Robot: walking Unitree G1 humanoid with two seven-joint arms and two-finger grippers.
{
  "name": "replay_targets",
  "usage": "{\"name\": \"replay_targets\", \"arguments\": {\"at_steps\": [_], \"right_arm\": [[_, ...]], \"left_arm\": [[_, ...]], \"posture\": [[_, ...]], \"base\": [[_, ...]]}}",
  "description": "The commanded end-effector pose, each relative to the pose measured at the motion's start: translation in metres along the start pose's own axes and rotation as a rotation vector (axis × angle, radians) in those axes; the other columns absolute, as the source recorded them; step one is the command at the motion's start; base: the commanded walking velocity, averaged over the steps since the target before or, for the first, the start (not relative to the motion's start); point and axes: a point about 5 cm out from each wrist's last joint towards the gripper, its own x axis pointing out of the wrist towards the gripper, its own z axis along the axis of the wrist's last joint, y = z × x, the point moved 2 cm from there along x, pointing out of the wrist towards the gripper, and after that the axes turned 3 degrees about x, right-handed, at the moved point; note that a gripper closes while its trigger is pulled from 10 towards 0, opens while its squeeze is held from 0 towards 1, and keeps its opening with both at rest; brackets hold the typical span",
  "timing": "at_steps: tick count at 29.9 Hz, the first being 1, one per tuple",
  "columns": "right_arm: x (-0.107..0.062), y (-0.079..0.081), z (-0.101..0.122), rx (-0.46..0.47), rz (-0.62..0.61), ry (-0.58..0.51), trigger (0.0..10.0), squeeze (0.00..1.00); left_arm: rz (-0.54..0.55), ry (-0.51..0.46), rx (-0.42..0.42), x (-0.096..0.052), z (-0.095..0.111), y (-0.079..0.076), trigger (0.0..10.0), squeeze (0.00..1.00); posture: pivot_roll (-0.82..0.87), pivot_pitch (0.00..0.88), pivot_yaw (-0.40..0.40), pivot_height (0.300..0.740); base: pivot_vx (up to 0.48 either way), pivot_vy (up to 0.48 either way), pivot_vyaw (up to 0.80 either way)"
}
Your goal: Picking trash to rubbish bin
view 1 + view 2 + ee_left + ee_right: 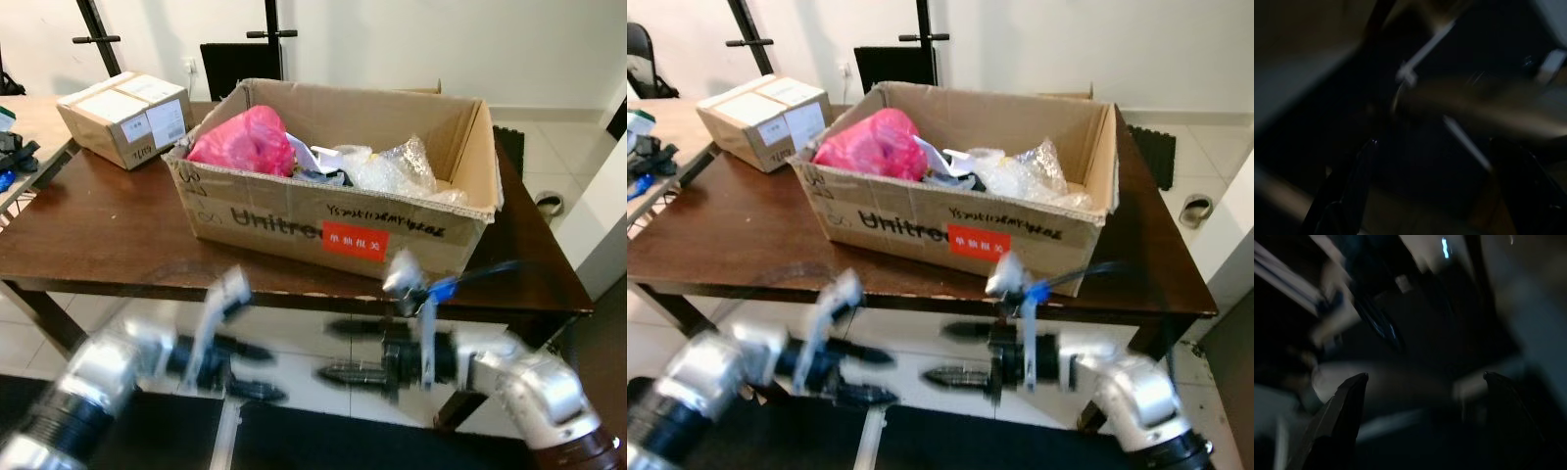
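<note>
1. Your big cardboard box (pixel 338 211) sits on the table (pixel 108 235), trash (pixel 245 140) piled inside.
2. Left gripper (pixel 253 370) hangs below the box's front, fingers spread, empty.
3. Right gripper (pixel 341 351) beside it, parted too.

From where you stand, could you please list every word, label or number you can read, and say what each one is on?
"Unitre", black print on the front of the large cardboard box; the rest is covered by a red sticker.
Red sticker on that front: white Chinese characters, too small to read.
Upside-down black handwriting on the same front: illegible.
White labels on the small cardboard box: too blurred to read.
</note>
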Motion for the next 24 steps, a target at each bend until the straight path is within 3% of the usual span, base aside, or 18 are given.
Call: {"name": "replay_targets", "arguments": {"at_steps": [1, 2, 4, 7, 9, 11, 12, 14, 15, 18, 19, 20, 24], "right_arm": [[0.005, -0.008, -0.017, -0.010, -0.070, 0.087, 10.0, 0.00], [0.012, -0.019, -0.051, 0.018, -0.163, 0.220, 10.0, 0.00], [0.012, -0.019, -0.051, 0.018, -0.163, 0.220, 10.0, 0.00], [0.014, -0.030, -0.089, 0.056, -0.282, 0.353, 10.0, 0.00], [0.014, -0.030, -0.089, 0.056, -0.282, 0.353, 10.0, 0.00], [0.012, -0.051, -0.129, 0.113, -0.535, 0.431, 10.0, 0.00], [0.012, -0.051, -0.129, 0.113, -0.535, 0.431, 10.0, 0.00], [0.014, -0.059, -0.154, 0.311, -0.760, 0.337, 10.0, 0.00], [0.015, -0.060, -0.161, 0.407, -0.845, 0.275, 10.0, 0.00], [0.014, -0.062, -0.165, 0.463, -0.915, 0.232, 10.0, 0.00], [0.013, -0.059, -0.175, 0.567, -0.989, 0.194, 10.0, 0.00], [0.013, -0.057, -0.180, 0.608, -1.004, 0.192, 10.0, 0.00], [0.014, -0.053, -0.189, 0.659, -1.035, 0.207, 10.0, 0.00]], "left_arm": [[0.117, 0.034, -0.021, 0.002, -0.014, 0.011, 10.0, 0.00], [0.237, 0.049, -0.135, 0.011, -0.040, 0.019, 10.0, 0.00], [0.237, 0.049, -0.135, 0.011, -0.040, 0.019, 10.0, 0.00], [0.410, 0.068, -0.214, 0.014, -0.067, 0.024, 10.0, 0.00], [0.410, 0.068, -0.214, 0.014, -0.067, 0.024, 10.0, 0.00], [0.610, 0.068, -0.352, 0.010, -0.103, 0.030, 10.0, 0.00], [0.610, 0.068, -0.352, 0.010, -0.103, 0.030, 10.0, 0.00], [0.796, 0.099, -0.473, 0.006, -0.137, 0.030, 10.0, 0.00], [0.848, 0.117, -0.482, 0.006, -0.144, 0.029, 10.0, 0.00], [0.874, 0.123, -0.483, 0.008, -0.146, 0.029, 10.0, 0.00], [0.854, 0.099, -0.477, 0.018, -0.140, 0.027, 10.0, 0.00], [0.843, 0.096, -0.474, 0.022, -0.138, 0.026, 10.0, 0.00], [0.846, 0.156, -0.408, 0.030, -0.138, 0.024, 10.0, 0.00]], "posture": [[-0.06, 0.122, 0.073, 0.740], [-0.06, 0.122, 0.073, 0.740], [-0.06, 0.122, 0.073, 0.740], [-0.06, 0.121, 0.070, 0.740], [-0.06, 0.121, 0.070, 0.740], [-0.05, 0.119, 0.063, 0.740], [-0.05, 0.119, 0.063, 0.740], [-0.04, 0.119, 0.057, 0.740], [-0.04, 0.119, 0.055, 0.740], [-0.04, 0.118, 0.055, 0.740], [-0.03, 0.120, 0.057, 0.740], [-0.03, 0.120, 0.059, 0.740], [-0.04, 0.122, 0.065, 0.740]], "base": [[0.000, 0.000, 0.00], [0.000, 0.000, 0.00], [0.000, 0.000, 0.00], [0.000, 0.000, 0.00], [0.000, 0.000, 0.00], [0.000, 0.000, 0.00], [0.000, 0.000, 0.00], [0.000, 0.000, 0.00], [0.000, 0.000, 0.00], [0.000, 0.000, 0.00], [0.000, 0.000, 0.00], [0.000, 0.000, 0.00], [0.000, 0.000, 0.00]]}}
